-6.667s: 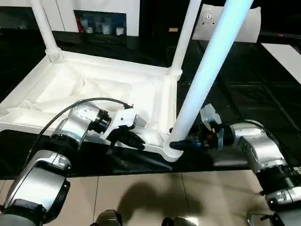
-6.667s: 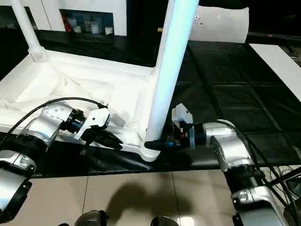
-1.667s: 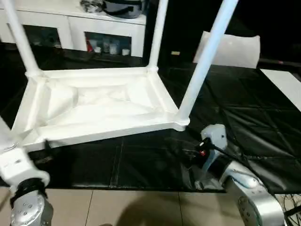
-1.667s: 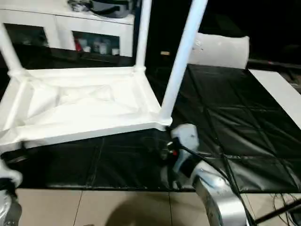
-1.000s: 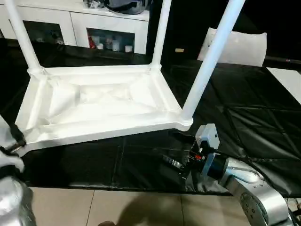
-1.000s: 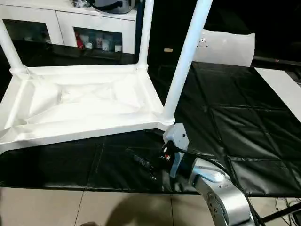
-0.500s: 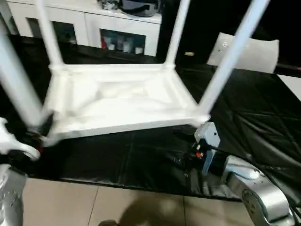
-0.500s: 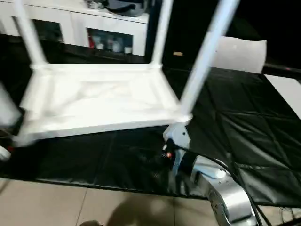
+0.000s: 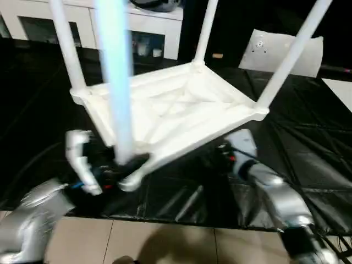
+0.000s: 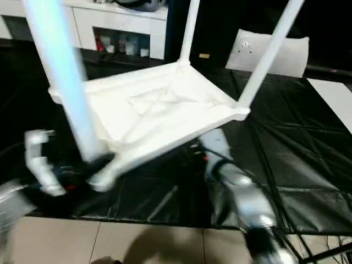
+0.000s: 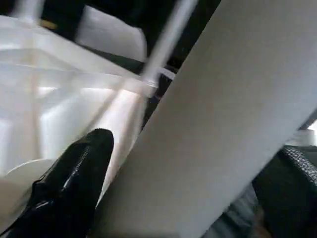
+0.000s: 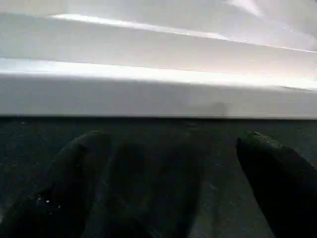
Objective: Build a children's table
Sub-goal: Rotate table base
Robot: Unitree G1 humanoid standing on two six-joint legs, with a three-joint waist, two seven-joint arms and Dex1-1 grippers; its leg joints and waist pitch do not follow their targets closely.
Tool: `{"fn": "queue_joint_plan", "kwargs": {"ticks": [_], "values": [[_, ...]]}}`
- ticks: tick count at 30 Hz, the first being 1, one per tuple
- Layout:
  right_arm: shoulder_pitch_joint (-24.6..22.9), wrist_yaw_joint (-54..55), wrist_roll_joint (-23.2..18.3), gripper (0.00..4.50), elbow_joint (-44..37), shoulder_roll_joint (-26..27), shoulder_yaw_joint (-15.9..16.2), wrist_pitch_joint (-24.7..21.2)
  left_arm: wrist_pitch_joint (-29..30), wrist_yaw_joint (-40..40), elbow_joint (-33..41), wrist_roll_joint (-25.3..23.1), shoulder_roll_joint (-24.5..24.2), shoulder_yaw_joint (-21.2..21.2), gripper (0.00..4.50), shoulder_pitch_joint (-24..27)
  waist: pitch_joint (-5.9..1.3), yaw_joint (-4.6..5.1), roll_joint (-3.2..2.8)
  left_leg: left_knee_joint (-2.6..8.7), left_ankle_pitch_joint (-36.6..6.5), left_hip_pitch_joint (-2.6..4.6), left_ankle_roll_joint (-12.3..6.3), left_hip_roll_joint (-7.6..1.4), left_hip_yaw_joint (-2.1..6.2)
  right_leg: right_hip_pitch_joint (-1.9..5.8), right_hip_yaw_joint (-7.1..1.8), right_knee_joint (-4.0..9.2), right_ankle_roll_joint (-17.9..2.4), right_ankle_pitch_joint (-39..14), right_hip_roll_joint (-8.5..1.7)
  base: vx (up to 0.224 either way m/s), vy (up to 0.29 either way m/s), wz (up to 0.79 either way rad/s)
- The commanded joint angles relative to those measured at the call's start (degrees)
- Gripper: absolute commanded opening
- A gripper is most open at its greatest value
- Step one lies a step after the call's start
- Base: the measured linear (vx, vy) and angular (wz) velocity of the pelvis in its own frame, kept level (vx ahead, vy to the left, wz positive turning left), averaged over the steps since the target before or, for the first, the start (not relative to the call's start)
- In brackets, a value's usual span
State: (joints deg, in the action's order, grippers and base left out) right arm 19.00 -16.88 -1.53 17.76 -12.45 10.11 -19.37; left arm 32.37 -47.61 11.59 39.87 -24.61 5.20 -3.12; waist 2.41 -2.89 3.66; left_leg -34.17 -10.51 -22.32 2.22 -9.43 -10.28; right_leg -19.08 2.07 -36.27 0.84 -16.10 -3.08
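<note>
The children's table lies upside down on the black mat, its white tabletop [image 9: 181,110] showing the X-ribbed underside. Its legs stand up from the corner sockets. My left gripper [image 9: 124,168] is at the base of the near-left leg [image 9: 115,82]. In the left wrist view that leg [image 11: 223,124] sits between my open black fingers [image 11: 74,183]. My right arm [image 9: 258,176] reaches towards the tabletop's near right edge. In the right wrist view my right gripper [image 12: 176,148] is open just below that white edge [image 12: 158,94], with nothing between its fingers.
The other legs [image 9: 291,55] [image 9: 204,27] [image 9: 66,44] rise out of the picture. A white pillow-like block [image 9: 286,49] stands behind the table, and a flat white strip [image 9: 341,88] lies at the far right. White cabinets [image 9: 154,22] line the back. Beige floor tiles [image 9: 165,247] border the mat [image 9: 308,143].
The view has shifted. My left gripper has moved right with the near-left leg. The tabletop now sits turned, one corner towards me. My right gripper is in front of its edge.
</note>
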Motion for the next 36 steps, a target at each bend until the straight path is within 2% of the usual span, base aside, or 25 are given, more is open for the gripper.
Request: {"fn": "queue_joint_plan", "kwargs": {"ticks": [1, 3, 6, 8, 11, 15, 16, 17, 19, 21, 22, 23, 25, 28, 32, 34, 35, 36], "values": [[1.7, 0.9, 1.2, 4.50, 4.1, 0.2, 0.4, 1.9, 2.3, -2.5, 2.4, 0.6, -0.6, -3.3, 4.48, -0.8, -2.85, 0.32, -1.16, 4.02, -2.9, 2.02, 0.70, -3.90, 1.39, 0.80, -2.58, 2.95, -10.9, 13.6, -4.48, 0.000, 0.000, 0.00], [3.4, 1.1, 1.7, 4.50, 7.6, 1.0, 0.7, 3.3, 3.9, -4.0, 3.9, 1.5, -1.3, -5.1, 4.48, -1.2, -2.81, 0.37, -1.18, 4.09, -4.2, 2.16, 1.29, -4.00, 1.34, 0.77, -2.58, 3.04, -11.1, 11.6, -4.46, 0.000, 0.000, 0.00], [5.0, 1.2, 2.4, 4.50, 11.4, 1.9, 0.6, 5.2, 5.0, -5.0, 5.0, 2.1, -1.8, -6.5, 4.48, -1.7, -2.82, 0.74, -1.11, 4.10, -4.3, 2.00, 1.90, -3.87, 1.31, 0.87, -2.56, 2.97, -11.3, 11.4, -4.42, 0.000, 0.000, 0.00], [7.3, 0.7, 2.2, 4.50, 15.6, 3.8, 0.7, 8.0, 7.2, -5.9, 8.0, 4.3, -1.5, -8.9, 4.48, -2.8, -2.78, 1.10, -1.08, 4.24, -5.4, 1.83, 2.17, -3.86, 1.38, 0.99, -2.54, 2.99, -11.6, 10.0, -4.55, 0.000, 0.000, 0.00], [8.9, 0.0, 2.0, 4.50, 17.6, 5.6, 1.6, 10.3, 9.4, -5.7, 9.7, 7.3, 0.4, -9.8, 4.48, -4.6, -2.58, 1.48, -1.04, 4.35, -8.2, 1.97, 3.29, -4.03, 1.33, 0.76, -2.64, 3.23, -12.3, 6.0, -4.64, 0.000, 0.000, 0.00], [10.2, -0.4, 2.3, 4.50, 19.3, 7.0, 1.9, 11.5, 10.8, -5.5, 10.5, 9.4, 2.1, -10.7, 4.48, -6.2, -2.60, 2.09, -0.68, 4.17, -7.8, 1.61, 3.11, -3.91, 1.28, 0.95, -2.85, 3.25, -12.5, 5.8, -4.72, 0.000, 0.000, 0.00], [11.1, -0.1, 2.6, 4.50, 20.8, 7.8, 2.0, 12.5, 10.4, -4.9, 9.9, 8.7, 3.6, -11.5, 4.48, -7.6, -2.70, 2.22, -0.52, 4.07, -7.0, 1.49, 2.62, -3.84, 1.23, 1.08, -2.88, 3.24, -12.4, 6.4, -4.64, 0.000, 0.000, 0.00], [11.6, 0.1, 2.8, 4.50, 21.7, 8.2, 1.9, 13.0, 10.0, -4.7, 9.4, 7.8, 4.3, -12.2, 4.48, -8.2, -2.64, 2.29, -0.62, 3.99, -7.2, 1.60, 2.49, -3.90, 1.18, 0.84, -2.91, 3.29, -12.6, 6.0, -4.69, 0.000, 0.000, 0.00], [12.0, 0.2, 3.0, 4.50, 22.8, 8.5, 1.8, 13.7, 9.8, -4.6, 9.1, 7.2, 4.8, -12.6, 4.48, -8.7, -2.63, 2.21, -0.61, 3.96, -7.2, 1.50, 2.47, -3.85, 1.15, 0.95, -2.97, 3.34, -12.5, 5.6, -4.64, 0.000, 0.000, 0.00], [12.9, 0.1, 3.4, 4.50, 24.8, 9.0, 1.4, 15.3, 8.0, -3.7, 7.2, 4.7, 6.3, -14.0, 4.48, -10.4, -2.66, 2.11, -0.83, 3.85, -7.4, 1.66, 2.56, -4.03, 1.09, 0.77, -3.01, 3.37, -12.5, 5.4, -4.68, 0.000, 0.000, 0.00], [12.9, 0.4, 3.6, 4.50, 25.1, 9.0, 1.5, 15.5, 6.6, -3.0, 6.0, 3.2, 7.2, -14.4, 4.48, -11.2, -2.63, 2.15, -0.72, 3.88, -7.3, 1.53, 2.53, -4.05, 1.10, 0.87, -3.05, 3.32, -12.4, 5.7, -4.64, 0.000, 0.000, 0.00], [13.0, 0.6, 3.8, 4.50, 25.4, 9.1, 1.5, 15.8, 5.5, -2.3, 5.0, 2.3, 7.7, -14.4, 4.48, -11.8, -2.67, 2.07, -0.96, 3.87, -7.2, 1.65, 2.70, -4.12, 1.13, 0.84, -3.01, 3.34, -12.1, 6.0, -4.53, 0.000, 0.000, 0.00], [13.1, 1.3, 4.4, 4.50, 26.0, 9.0, 1.4, 16.3, 2.4, 0.0, 1.8, -0.6, 9.3, -14.1, 4.48, -13.6, -2.70, 2.08, -0.93, 3.86, -6.9, 1.69, 2.70, -4.11, 1.16, 0.88, -3.01, 3.31, -11.9, 7.0, -4.40, 0.000, 0.000, 0.00], [12.6, 3.9, 4.7, 4.50, 27.3, 7.8, -0.3, 16.7, -4.1, 3.6, -4.7, -5.2, 11.0, -11.7, 4.48, -17.7, -2.85, 1.98, -0.80, 3.79, -6.2, 1.71, 2.29, -4.10, 1.26, 1.07, -3.00, 3.24, -11.8, 8.7, -4.50, 0.000, 0.000, 0.00], [11.2, 5.2, 4.2, 4.50, 27.6, 6.2, -2.8, 18.1, -9.1, 7.0, -9.8, -9.0, 11.5, -9.7, 4.48, -21.3, -2.77, 1.53, -0.70, 3.87, -8.2, 1.77, 2.53, -4.14, 1.24, 0.99, -2.99, 3.48, -11.5, 6.2, -4.63, 0.000, 0.000, 0.00], [10.4, 5.2, 3.6, 4.50, 27.0, 5.5, -3.7, 18.4, -10.2, 8.1, -11.1, -10.2, 11.7, -9.6, 4.48, -22.1, -2.78, 1.42, -0.78, 3.88, -8.0, 1.82, 2.49, -4.18, 1.25, 0.96, -2.99, 3.51, -11.3, 6.5, -4.59, 0.000, 0.000, 0.00], [8.2, 5.1, 2.6, 4.50, 24.5, 3.6, -5.6, 19.1, -12.4, 9.5, -12.9, -12.5, 12.3, -9.9, 4.48, -23.2, -2.87, 1.26, -1.21, 3.82, -7.7, 1.82, 2.44, -4.18, 1.33, 0.98, -2.94, 3.28, -11.4, 7.5, -4.62, 0.000, 0.000, 0.00], [8.1, 5.1, 2.5, 4.50, 24.3, 3.5, -5.7, 19.1, -12.4, 9.4, -12.9, -12.5, 12.3, -9.9, 4.48, -23.2, -2.95, 0.97, -1.09, 3.72, -7.2, 1.89, 2.27, -4.28, 1.28, 1.08, -3.00, 3.39, -11.0, 9.1, -4.61, 0.000, 0.000, 0.00]]}}
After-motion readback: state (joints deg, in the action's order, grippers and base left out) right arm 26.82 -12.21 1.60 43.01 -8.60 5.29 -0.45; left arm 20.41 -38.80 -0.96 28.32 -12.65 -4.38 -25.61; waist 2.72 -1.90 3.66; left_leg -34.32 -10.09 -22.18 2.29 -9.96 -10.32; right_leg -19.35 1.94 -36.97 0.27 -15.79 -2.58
